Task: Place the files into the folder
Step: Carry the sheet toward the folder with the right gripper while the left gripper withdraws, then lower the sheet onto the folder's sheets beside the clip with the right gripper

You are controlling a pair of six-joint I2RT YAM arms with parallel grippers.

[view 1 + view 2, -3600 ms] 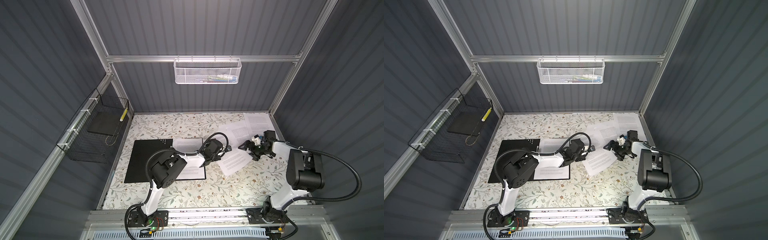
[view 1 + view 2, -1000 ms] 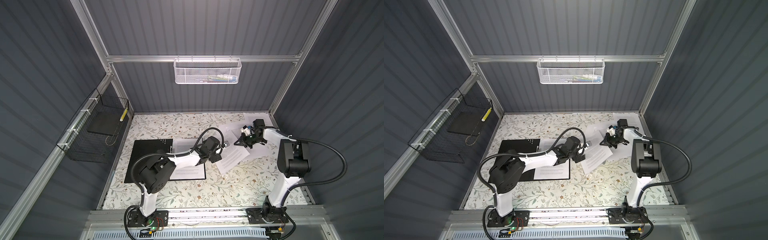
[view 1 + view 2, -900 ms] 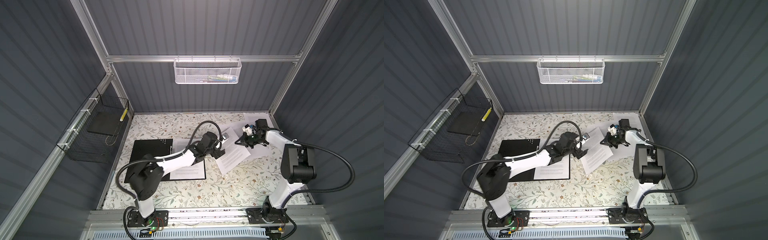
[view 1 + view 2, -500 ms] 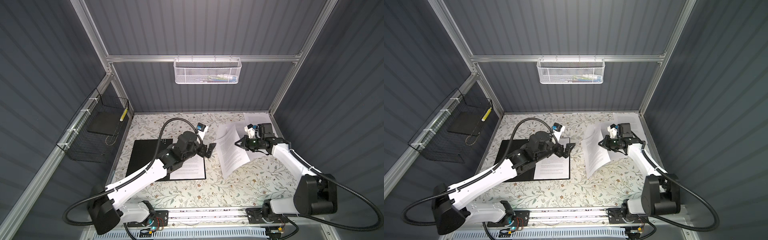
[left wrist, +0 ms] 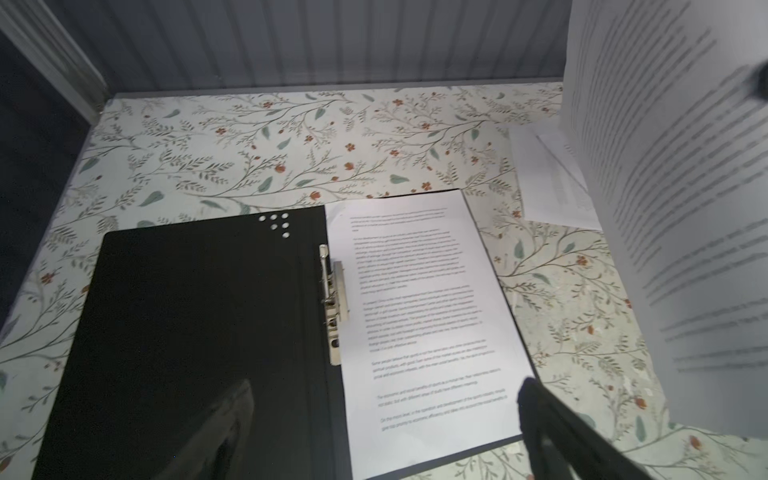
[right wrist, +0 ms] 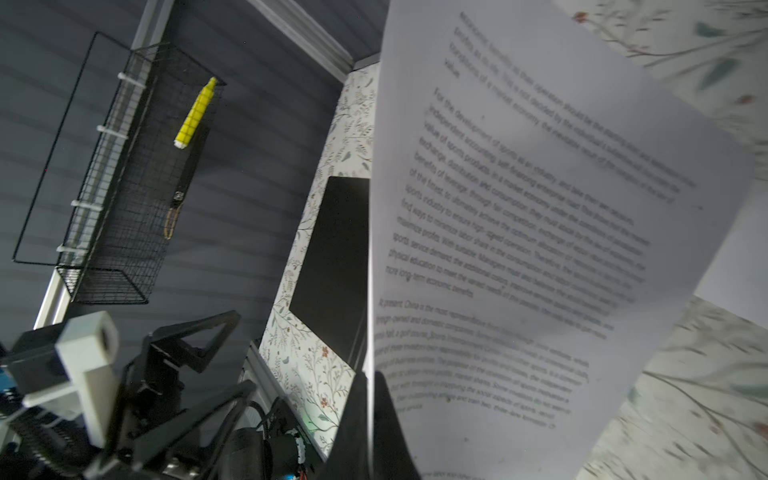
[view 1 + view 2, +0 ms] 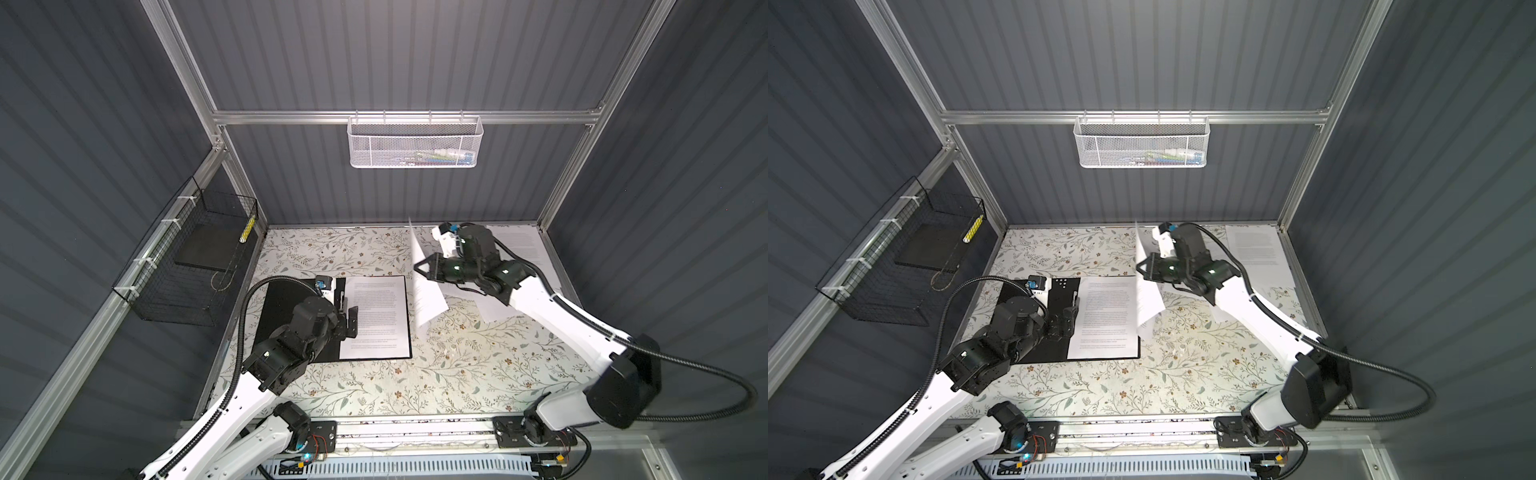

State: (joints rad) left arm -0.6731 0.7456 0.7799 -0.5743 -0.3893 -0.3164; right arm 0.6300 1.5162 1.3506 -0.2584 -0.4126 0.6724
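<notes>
Files spread between folder, gripper and table. One printed sheet [image 7: 378, 316] [image 7: 1106, 320] flat on the right leaf of the folder [image 7: 279, 301] [image 7: 1059, 353], text side up, square with the leaf's edges.

Folder open and flat toward the left edge of the table [image 7: 415, 386], about midway between front and back edges, black inside facing up. Metal clip [image 5: 332, 299] along the spine; small white dots [image 5: 276, 222] at the far corner of the left leaf.

Second sheet [image 7: 427, 297] [image 7: 1148, 299] [image 6: 519, 228] lifted off the table, pinched at one edge by the right gripper [image 7: 417, 266] [image 6: 368, 382], jaws pressed together on the paper. Hanging almost on edge and bowed, just beside the folder's right edge, lowest corner well above the table. Print blurred in both wrist views.

Left gripper [image 7: 347, 307] [image 7: 1070, 311] spread wide and holding nothing, poised over the folder's spine toward the front edge; in the left wrist view one finger over the black leaf, the other by the near right corner of the printed sheet. Contact with the folder not clear.

More loose sheets flat on the table: one [image 7: 519, 249] [image 7: 1254, 249] in the far right corner, another [image 7: 496, 313] partly hidden under the right arm.
</notes>
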